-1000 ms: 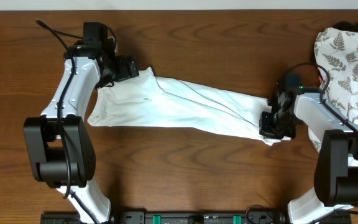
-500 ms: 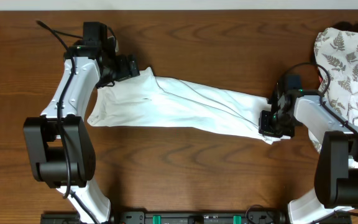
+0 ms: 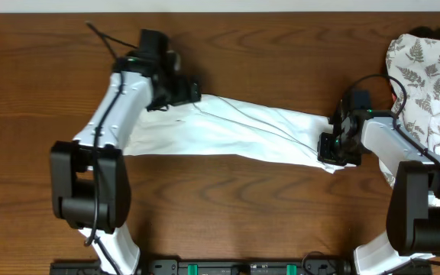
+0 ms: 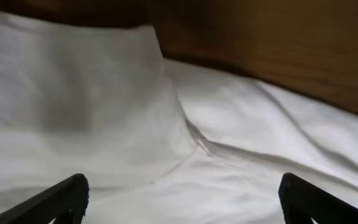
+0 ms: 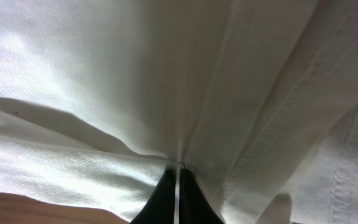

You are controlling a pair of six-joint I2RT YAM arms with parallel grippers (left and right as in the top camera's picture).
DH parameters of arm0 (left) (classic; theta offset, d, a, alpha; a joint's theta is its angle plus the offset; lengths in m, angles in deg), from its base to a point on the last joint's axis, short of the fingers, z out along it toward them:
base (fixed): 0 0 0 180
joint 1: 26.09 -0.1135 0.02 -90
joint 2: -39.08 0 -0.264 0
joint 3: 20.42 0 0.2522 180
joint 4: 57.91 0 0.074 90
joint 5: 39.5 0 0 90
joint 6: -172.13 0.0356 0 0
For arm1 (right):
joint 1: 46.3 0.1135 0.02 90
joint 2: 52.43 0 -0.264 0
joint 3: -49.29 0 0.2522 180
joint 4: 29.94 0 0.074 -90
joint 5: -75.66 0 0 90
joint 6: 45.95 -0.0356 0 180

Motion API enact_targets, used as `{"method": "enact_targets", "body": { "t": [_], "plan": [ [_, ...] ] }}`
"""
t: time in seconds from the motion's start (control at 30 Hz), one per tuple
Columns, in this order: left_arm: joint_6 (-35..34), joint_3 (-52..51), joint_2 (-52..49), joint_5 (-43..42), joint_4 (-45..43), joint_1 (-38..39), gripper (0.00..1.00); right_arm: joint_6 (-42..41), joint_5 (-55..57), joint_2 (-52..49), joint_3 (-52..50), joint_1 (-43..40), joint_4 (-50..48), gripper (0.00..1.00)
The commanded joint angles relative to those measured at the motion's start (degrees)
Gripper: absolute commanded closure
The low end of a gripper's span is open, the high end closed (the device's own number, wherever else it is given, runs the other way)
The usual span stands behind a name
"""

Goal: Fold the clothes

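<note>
The clothes [image 3: 235,130], a plain white T-shirt, lie stretched in a long band across the wooden table. My left gripper [image 3: 192,94] hovers open over the shirt's upper left edge. In the left wrist view, rumpled shirt fabric [image 4: 135,124] fills the space ahead of its wide-apart fingers [image 4: 67,196], and nothing is between them. My right gripper [image 3: 328,149] is at the shirt's right end. In the right wrist view it [image 5: 178,186] is shut on a thin fold of the white cloth [image 5: 104,81]. No print shows on the shirt.
A crumpled white cloth with grey fern-leaf print [image 3: 426,69] lies at the back right corner, behind my right arm. Bare brown wood [image 3: 243,206] runs along the front of the table.
My left arm has swung to the right along the shirt's top edge, its gripper still open. The shirt's left end now lies partly under that arm. The right arm has stayed put.
</note>
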Motion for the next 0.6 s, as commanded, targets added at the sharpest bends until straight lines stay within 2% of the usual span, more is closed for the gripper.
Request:
{"method": "enact_targets", "body": {
  "t": [0.0,0.2,0.3,0.47,0.53,0.57],
  "plan": [
    [-5.05,0.5,0.55,11.3,0.42,2.64,0.02,0.15,0.83,-0.96,-0.85,0.26,-1.49,0.96],
    [-10.78,0.5,0.37,20.02,-0.35,5.92,0.02,0.17,-0.76,-0.96,-0.85,0.26,-2.1,0.95],
    [-10.95,0.5,-0.07,20.39,-1.79,6.67,0.0,0.22,-0.72,-0.96,-0.85,0.26,-2.19,0.95],
    [-11.08,0.5,-0.17,20.41,-2.03,7.39,0.29,0.22,-0.7,-0.96,-0.87,0.26,-2.21,0.94],
    [-11.13,0.5,-0.17,20.9,-2.4,7.23,0.63,0.22,-0.7,-0.96,-0.87,0.26,-2.43,0.94],
    [-11.58,0.5,-0.24,20.87,-2.4,7.19,0.67,0.22,-0.7,-0.96,-0.87,0.26,-2.56,0.93]
  ]
}}
